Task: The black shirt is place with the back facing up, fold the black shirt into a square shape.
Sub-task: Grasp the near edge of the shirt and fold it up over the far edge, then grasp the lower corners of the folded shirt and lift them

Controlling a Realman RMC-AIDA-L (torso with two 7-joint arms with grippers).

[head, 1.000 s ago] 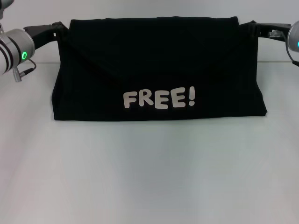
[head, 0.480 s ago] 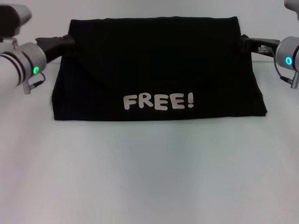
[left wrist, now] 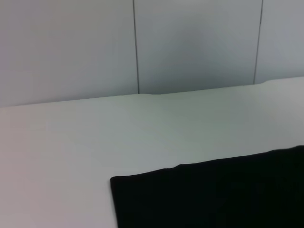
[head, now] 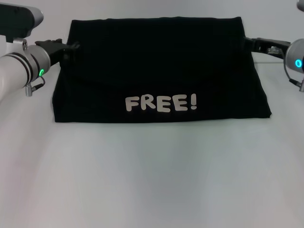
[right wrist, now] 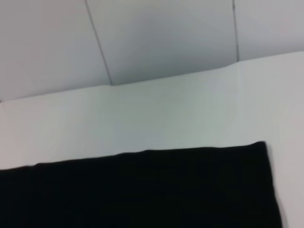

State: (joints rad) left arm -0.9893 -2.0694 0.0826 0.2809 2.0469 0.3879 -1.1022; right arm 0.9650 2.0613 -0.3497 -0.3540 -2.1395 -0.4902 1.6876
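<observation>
Head view: black shirt (head: 159, 71) lies flat on white table (head: 152, 175), folded into wide trapezoid, matte soft fabric, white block letters "FREE!" along near edge. Left gripper (head: 71, 46) at shirt's far left corner, right gripper (head: 251, 43) at far right corner; left gripper opening, grip state of right impossible to tell.

Left wrist view: black shirt corner (left wrist: 213, 194) flat on smooth table, pale panelled wall (left wrist: 190, 42) behind.

Right wrist view: straight shirt edge and squared corner (right wrist: 142, 190) on table, same seamed wall.
</observation>
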